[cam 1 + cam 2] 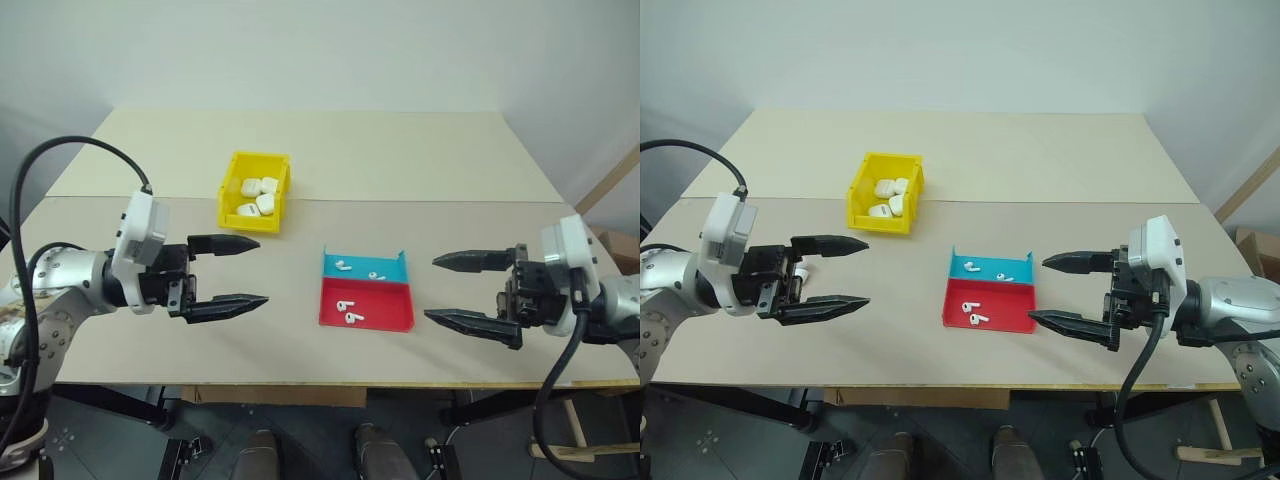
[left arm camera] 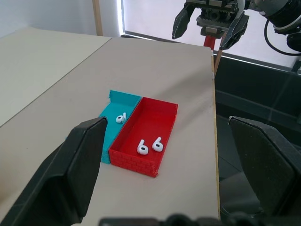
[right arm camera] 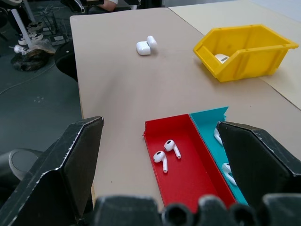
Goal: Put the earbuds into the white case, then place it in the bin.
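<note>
The beige counter (image 1: pixel 400 160) carries everything. Over its near edge, the left pincer (image 1: pixel 236 272) hangs at nine o'clock and the right pincer (image 1: pixel 462 290) at three o'clock, fingertips pointing at each other. Both are spread wide and hold nothing.

The yellow bin (image 1: pixel 255 190) sits at about eleven o'clock from the tray, with several white cases inside it. In the right wrist view, one more open white case (image 3: pixel 146 45) lies on the counter, apart from the bin and near the counter's edge.

The blue-and-red tray (image 1: pixel 366 290) sits between the two pincers. Two earbuds (image 1: pixel 348 310) lie in its red half and two more in the blue half.
</note>
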Motion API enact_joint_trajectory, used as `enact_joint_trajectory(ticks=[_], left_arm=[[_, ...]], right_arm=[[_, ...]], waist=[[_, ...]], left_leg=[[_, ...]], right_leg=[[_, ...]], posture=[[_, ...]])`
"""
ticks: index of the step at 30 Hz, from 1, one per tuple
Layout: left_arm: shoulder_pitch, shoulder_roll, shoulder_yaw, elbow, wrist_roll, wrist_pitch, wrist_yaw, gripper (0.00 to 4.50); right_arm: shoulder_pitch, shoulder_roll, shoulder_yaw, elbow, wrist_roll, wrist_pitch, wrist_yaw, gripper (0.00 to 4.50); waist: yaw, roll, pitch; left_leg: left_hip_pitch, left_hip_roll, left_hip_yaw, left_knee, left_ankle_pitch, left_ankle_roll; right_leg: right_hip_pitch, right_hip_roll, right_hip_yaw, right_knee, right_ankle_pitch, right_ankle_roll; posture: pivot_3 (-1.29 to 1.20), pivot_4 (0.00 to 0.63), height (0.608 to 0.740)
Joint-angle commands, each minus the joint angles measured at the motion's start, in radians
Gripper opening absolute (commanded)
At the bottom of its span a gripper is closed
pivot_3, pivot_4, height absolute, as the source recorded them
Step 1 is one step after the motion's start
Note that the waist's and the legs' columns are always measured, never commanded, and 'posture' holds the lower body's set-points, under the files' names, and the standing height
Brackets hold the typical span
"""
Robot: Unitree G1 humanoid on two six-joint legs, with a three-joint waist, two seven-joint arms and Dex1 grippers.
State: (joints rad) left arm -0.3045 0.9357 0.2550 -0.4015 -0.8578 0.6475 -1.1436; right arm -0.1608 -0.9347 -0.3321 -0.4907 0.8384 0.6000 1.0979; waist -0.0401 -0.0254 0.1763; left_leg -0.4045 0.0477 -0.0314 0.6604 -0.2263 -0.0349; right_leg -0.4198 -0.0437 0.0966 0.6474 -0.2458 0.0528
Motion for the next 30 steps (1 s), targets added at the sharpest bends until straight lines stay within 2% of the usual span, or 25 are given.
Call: enact_joint_trajectory(ticks=[1,9,13,20,23,26,30], left_arm=[[0.000,0.009,0.033,-0.023,-0.021,0.013,0.020,4.50],[0.014,0.081,0.043,-0.018,0.014,0.047,0.057,4.50],[-0.042,0.111,0.022,-0.014,0.062,0.124,0.197,4.50],[-0.267,0.137,-0.028,0.005,-0.013,0.547,0.475,4.50],[-0.399,0.127,-0.085,0.033,0.008,0.751,0.583,4.50],[-0.580,0.101,-0.221,0.197,0.071,0.950,0.723,4.50],[-0.713,0.089,-0.340,0.449,0.060,0.967,0.858,4.50]], right_arm=[[-0.026,-0.013,-0.018,-0.006,0.007,-0.015,0.002,4.49],[-0.045,-0.002,-0.012,0.002,-0.003,-0.021,-0.012,4.49],[-0.060,0.000,0.000,0.001,-0.001,0.001,-0.051,4.49],[-0.057,-0.023,-0.018,-0.014,0.034,0.049,-0.067,4.49],[-0.061,-0.018,-0.018,-0.016,0.030,0.055,-0.080,4.49],[-0.067,-0.017,-0.010,-0.019,0.035,0.060,-0.080,4.49],[-0.070,-0.016,-0.008,-0.024,0.040,0.069,-0.081,4.49]], waist=[[0.000,0.000,0.000],[0.000,0.000,0.000],[0.000,0.000,0.000],[0.001,0.000,0.000],[0.000,-0.001,0.000],[0.003,-0.001,0.000],[-0.003,-0.001,0.000]], left_leg=[[0.000,0.000,0.000,0.000,0.000,0.000],[0.000,0.000,0.000,0.000,0.000,0.000],[0.000,0.000,0.000,0.000,0.000,0.000],[-0.001,0.000,-0.001,0.000,0.000,0.000],[-0.001,0.000,-0.001,0.000,0.000,0.000],[0.000,-0.001,-0.001,0.000,0.000,0.000],[0.001,-0.001,-0.002,0.000,0.000,0.000]], right_leg=[[0.000,0.000,0.000,0.000,0.000,0.000],[0.000,0.000,0.000,0.000,0.000,0.000],[0.000,0.000,0.000,0.000,0.000,0.000],[0.000,0.000,0.000,0.000,0.000,0.000],[0.000,0.000,0.000,0.000,0.000,0.000],[0.000,0.000,-0.001,0.001,-0.001,0.002],[0.000,0.000,0.000,0.001,-0.002,0.004]], posture=[[0.00,0.150,0.740],[0.00,0.150,0.740],[0.00,0.150,0.740],[0.00,0.150,0.740],[0.00,0.150,0.740],[0.00,0.150,0.740],[0.00,0.150,0.740]])
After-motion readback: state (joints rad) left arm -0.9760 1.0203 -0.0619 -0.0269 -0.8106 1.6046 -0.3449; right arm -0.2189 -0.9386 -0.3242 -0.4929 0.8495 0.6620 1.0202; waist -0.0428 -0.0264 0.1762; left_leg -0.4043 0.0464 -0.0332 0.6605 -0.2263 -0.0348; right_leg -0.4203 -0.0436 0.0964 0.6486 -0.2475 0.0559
